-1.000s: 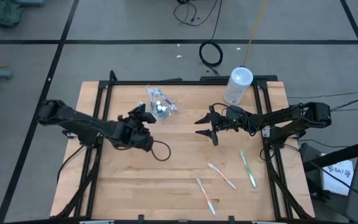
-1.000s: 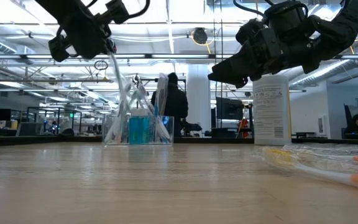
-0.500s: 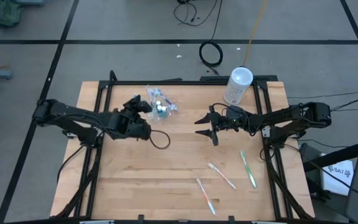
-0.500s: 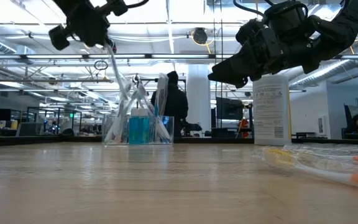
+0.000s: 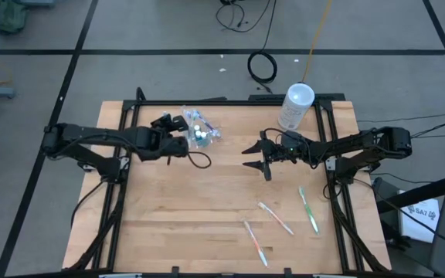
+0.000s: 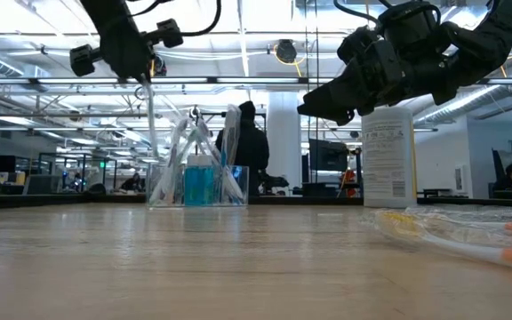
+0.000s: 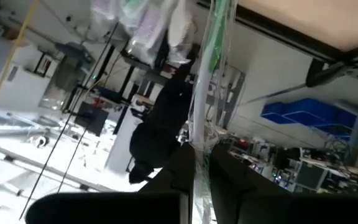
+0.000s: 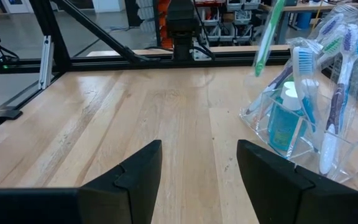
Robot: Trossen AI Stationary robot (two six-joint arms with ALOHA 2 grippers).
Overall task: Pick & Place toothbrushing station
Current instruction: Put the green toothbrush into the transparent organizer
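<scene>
The toothbrushing station is a clear holder with toothbrushes and teal tubes, standing at the table's far middle; it also shows in the low view and the right wrist view. My left gripper hovers just left of it, shut on a green toothbrush. My right gripper waits open above mid-table with nothing between its fingers. Three more toothbrushes lie flat on the near right of the table. My left gripper pinches the green toothbrush's handle between its two fingers, which lie across it. The toothbrush hangs below the gripper, nearly upright, lifted clear of the table and just beside the station.
A whitish canister stands at the far right corner, behind my right gripper. A black cable loops under my left arm. Bare wood spreads over the near left of the table.
My left gripper has swung toward the table's far edge, rising a little, still shut on the toothbrush. The toothbrush has gone from slanting to nearly upright.
</scene>
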